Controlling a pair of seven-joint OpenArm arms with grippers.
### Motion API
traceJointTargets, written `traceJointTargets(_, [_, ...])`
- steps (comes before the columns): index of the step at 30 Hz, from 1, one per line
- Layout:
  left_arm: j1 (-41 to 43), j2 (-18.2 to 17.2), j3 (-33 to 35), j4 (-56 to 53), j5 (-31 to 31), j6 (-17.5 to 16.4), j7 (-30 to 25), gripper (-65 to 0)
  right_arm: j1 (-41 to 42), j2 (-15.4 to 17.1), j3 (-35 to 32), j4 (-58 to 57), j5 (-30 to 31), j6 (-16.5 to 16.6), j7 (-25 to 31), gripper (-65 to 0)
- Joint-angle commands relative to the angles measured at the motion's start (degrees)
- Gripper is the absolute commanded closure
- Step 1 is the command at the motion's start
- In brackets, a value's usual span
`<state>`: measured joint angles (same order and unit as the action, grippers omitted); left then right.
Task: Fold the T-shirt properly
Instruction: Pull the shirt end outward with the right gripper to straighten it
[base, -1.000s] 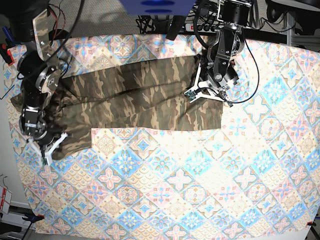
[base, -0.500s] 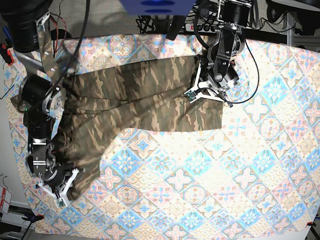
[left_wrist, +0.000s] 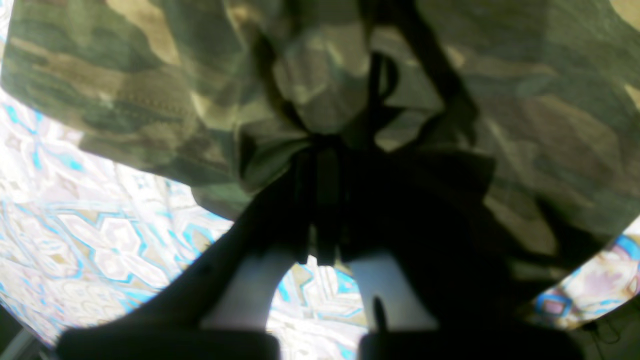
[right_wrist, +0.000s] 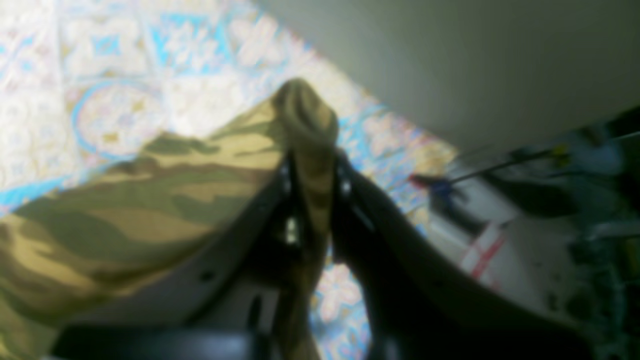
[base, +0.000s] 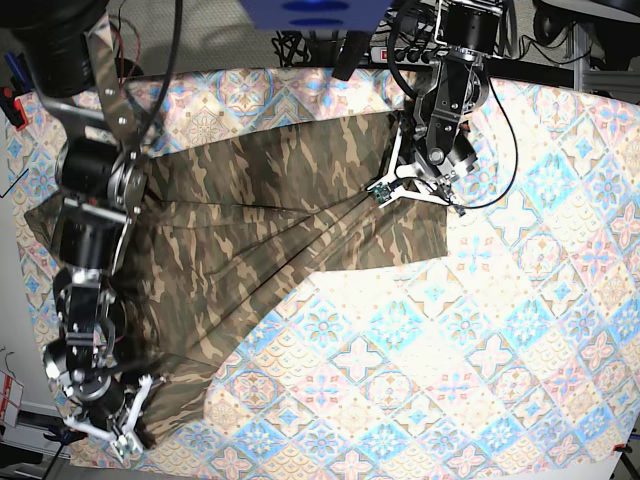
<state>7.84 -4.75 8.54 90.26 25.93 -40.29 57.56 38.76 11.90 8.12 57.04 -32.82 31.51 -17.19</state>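
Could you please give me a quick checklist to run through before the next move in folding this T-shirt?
1. Right gripper shut on the T-shirt: ok.
2. Left gripper shut on the shirt: ok.
3. Fabric between the grips free of creases: not ok, diagonal folds run across it.
4. Shirt kept on the tile-patterned cloth: ok in the base view.
5. Neckband position known: cannot tell.

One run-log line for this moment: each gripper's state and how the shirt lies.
left gripper: shut on T-shirt | right gripper: shut on T-shirt, near front edge of patterned cloth | shirt: stretched diagonally between grippers, not yet folded
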Motion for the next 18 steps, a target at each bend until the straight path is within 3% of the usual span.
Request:
traceJointTargets(1, [-0.06, 0.05, 0.04, -0.02, 0.13, 0.29, 0.07, -0.1, 0.31, 0.98, 0.28, 3.4, 0.16, -0.78, 0.09, -2.2])
traceJointTargets(6, [-0.06, 0.05, 0.04, -0.02, 0.13, 0.29, -0.02, -0.1, -5.22, 1.07, 0.98, 11.67, 0.16, -0.78, -5.1, -2.2])
traceJointTargets(13, [-0.06, 0.05, 0.12, -0.02, 0.13, 0.29, -0.02, -0.1, -11.11, 1.07, 10.74, 18.26, 0.16, -0.78, -7.29, -2.2])
traceJointTargets(18, [-0.06, 0.05, 0.12, -0.02, 0.13, 0.29, -0.02, -0.1, -14.46, 1.07, 15.75, 25.65, 0.16, -0.78, -14.06, -2.2])
